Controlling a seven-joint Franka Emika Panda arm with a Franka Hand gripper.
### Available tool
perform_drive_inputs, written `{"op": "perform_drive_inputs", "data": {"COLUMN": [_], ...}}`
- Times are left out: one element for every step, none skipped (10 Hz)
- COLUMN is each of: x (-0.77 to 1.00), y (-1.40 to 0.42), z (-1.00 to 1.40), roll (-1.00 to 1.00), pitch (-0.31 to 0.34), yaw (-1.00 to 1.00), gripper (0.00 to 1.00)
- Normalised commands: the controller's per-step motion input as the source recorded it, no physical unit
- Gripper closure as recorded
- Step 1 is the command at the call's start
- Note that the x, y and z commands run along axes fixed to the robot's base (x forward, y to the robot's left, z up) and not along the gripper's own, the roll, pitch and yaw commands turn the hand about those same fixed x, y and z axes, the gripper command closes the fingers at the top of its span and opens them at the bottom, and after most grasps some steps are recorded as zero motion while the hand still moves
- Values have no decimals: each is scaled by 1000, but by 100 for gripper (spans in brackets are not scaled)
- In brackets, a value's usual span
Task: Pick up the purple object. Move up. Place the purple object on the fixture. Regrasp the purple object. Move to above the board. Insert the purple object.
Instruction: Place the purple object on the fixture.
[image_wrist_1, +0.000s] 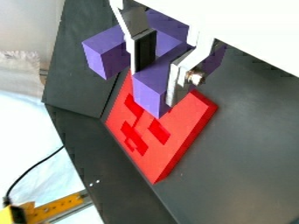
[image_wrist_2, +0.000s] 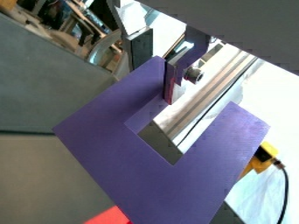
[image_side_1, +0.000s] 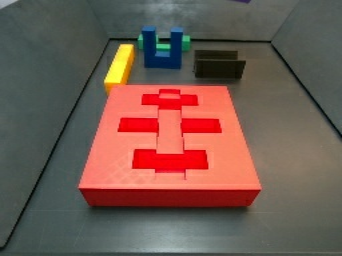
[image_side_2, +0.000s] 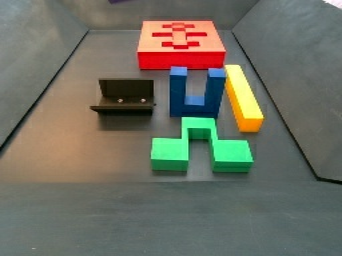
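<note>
In both wrist views my gripper is shut on one prong of the purple object, a purple U-shaped block held in the air. The red board with darker recesses lies below it; a red corner also shows in a wrist view. Both side views show the board on the dark floor and the empty fixture standing apart from it. The gripper itself is out of both side views; only a purple speck shows at the frame's edge.
A darker blue U-shaped block, a yellow bar and a green block lie beside the fixture. Sloping dark walls bound the floor.
</note>
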Motion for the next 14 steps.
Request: {"op": "perform_drive_inputs", "data": {"x": [920,714,643,577,686,711,617,129,326,246,134,57,143,251], "y": [0,0,14,143,160,189,211,137,340,460,597,629,580,557], "z": [-46,-246,-269,-109,-66,-100,-100,-234,-329,-434,-411,-423,-371,-346], "roll": [-240,-51,0,123,320,429,569,586,217,74,-209,-471,-240,-60], "pitch": [-351,-534,-571,-414,-209,-126,-3,0,0,83,240,414,557,569], "yaw": [-131,-114,-66,-43,-20,-11,0,180,97,0,-117,-177,-260,-300], "gripper": [100,100,100,100,100,100,100,100,100,100,100,100,100,100]}}
